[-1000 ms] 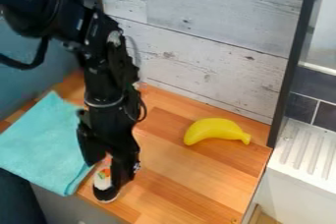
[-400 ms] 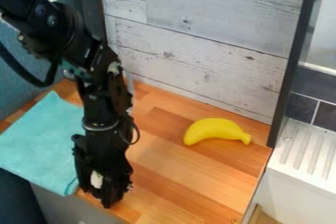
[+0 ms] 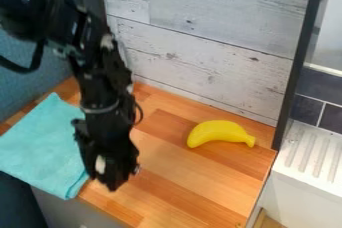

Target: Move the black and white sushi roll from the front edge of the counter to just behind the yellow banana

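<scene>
The black gripper (image 3: 110, 182) hangs over the lower left of the wooden counter (image 3: 187, 177), just right of a turquoise cloth (image 3: 43, 144). A small white object (image 3: 100, 165) sits between its fingers, held there and mostly hidden by them. To the right, well apart from the gripper, a yellow banana (image 3: 219, 133) lies on the wood.
A whitewashed plank wall (image 3: 200, 47) stands behind the counter, with a dark upright strip (image 3: 294, 62) at its right end. Beyond that is a white ridged drainboard (image 3: 310, 152). The counter's front edge lies just below the gripper.
The gripper first shifted slightly left and turned, then rose a little up the view, the white object moving with it. Less of that object shows now. Cloth and banana have stayed put.
</scene>
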`<state>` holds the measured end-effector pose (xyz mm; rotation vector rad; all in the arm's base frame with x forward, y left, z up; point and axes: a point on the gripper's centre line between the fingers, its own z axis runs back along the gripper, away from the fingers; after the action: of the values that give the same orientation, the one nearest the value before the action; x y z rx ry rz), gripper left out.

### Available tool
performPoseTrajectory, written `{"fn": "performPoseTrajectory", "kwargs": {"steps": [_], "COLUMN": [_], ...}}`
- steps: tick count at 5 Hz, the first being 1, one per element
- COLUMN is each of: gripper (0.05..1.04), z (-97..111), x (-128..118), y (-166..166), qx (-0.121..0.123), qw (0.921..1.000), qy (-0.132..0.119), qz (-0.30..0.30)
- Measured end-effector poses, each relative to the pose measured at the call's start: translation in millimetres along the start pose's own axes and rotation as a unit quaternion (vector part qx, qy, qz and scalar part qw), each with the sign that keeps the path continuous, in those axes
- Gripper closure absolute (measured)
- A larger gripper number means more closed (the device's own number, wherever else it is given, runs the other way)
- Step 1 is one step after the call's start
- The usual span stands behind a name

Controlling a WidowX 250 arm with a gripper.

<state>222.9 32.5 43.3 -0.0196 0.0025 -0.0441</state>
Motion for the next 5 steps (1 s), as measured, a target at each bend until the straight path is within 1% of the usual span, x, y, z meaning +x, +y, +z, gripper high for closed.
{"fn": "performPoseTrajectory", "kwargs": {"steps": [1, 2, 3, 4, 5], "gripper": [0.524, 0.524, 0.524, 0.524, 0.524], "z": [27, 35, 29, 21, 9], "x": [40, 79, 112, 130, 139], "y": [1, -4, 2, 5, 11], "qx": [0.009, 0.028, 0.038, 0.039, 0.050], "qw": [0.9986, 0.9974, 0.9961, 0.9963, 0.9970], "qy": [-0.052, -0.067, -0.075, -0.067, -0.050], "qz": [0.007, 0.004, 0.028, 0.038, 0.032]}}
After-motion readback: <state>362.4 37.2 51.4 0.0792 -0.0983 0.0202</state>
